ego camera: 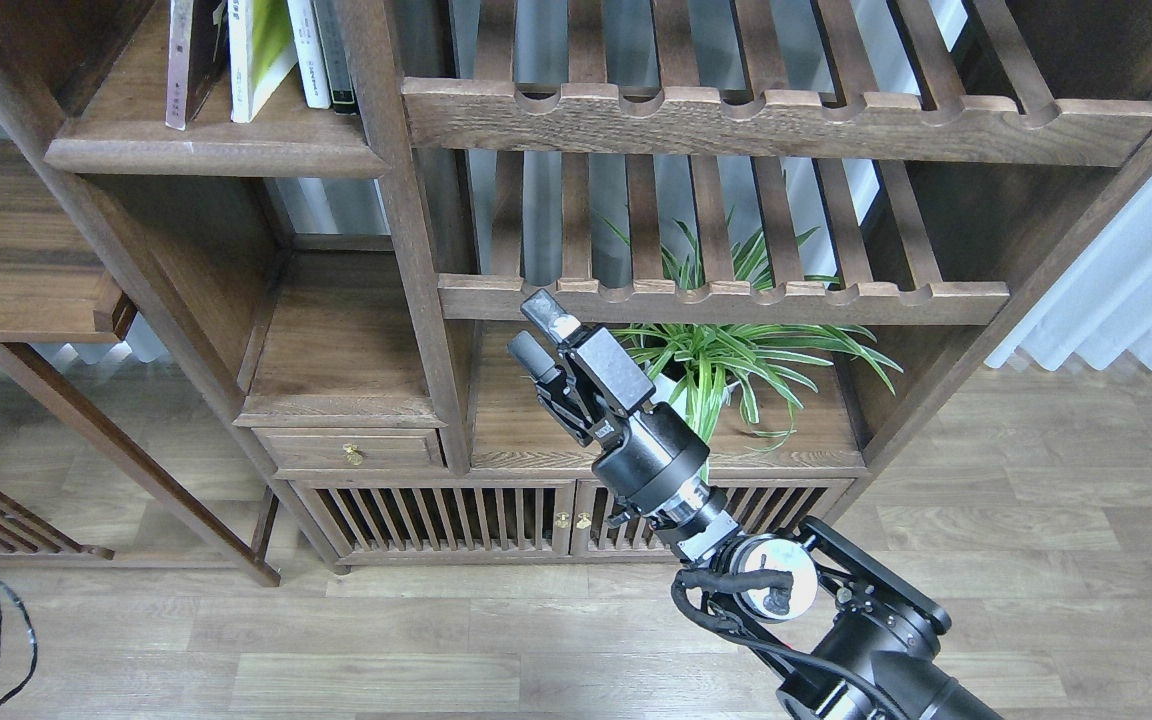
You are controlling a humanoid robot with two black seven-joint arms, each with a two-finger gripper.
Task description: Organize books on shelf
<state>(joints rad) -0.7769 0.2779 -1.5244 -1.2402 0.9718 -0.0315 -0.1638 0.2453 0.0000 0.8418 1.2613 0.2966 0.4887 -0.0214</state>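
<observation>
The books (261,50) stand at the top left, on a solid dark wooden shelf (206,150) with a thick rounded front edge. Among them, a yellow-green paperback (258,55) leans to the right against slim white and dark-spined volumes (321,55), and a dark book with a pale spine (186,60) stands to its left. Their tops are cut off by the frame, and the small print on the spines is too fine to read. The front strip of the shelf board in front of the books is bare, and an upright post (406,230) bounds it on the right.

Right of the post run two slatted racks (776,120) with notched front rails. Under the lower rack a spider plant (736,355) sits in an open bay. Left of that bay lies an open cubby above a small drawer with a brass knob (353,455).

The right hand (536,328) hovers in front of the lower bay, well below and to the right of the books, its arm rising from the lower right and tilting up to the left. Its two fingers stand wide open and hold nothing. A dark blurred shape at the far left edge may be the left arm; its hand is not seen.
</observation>
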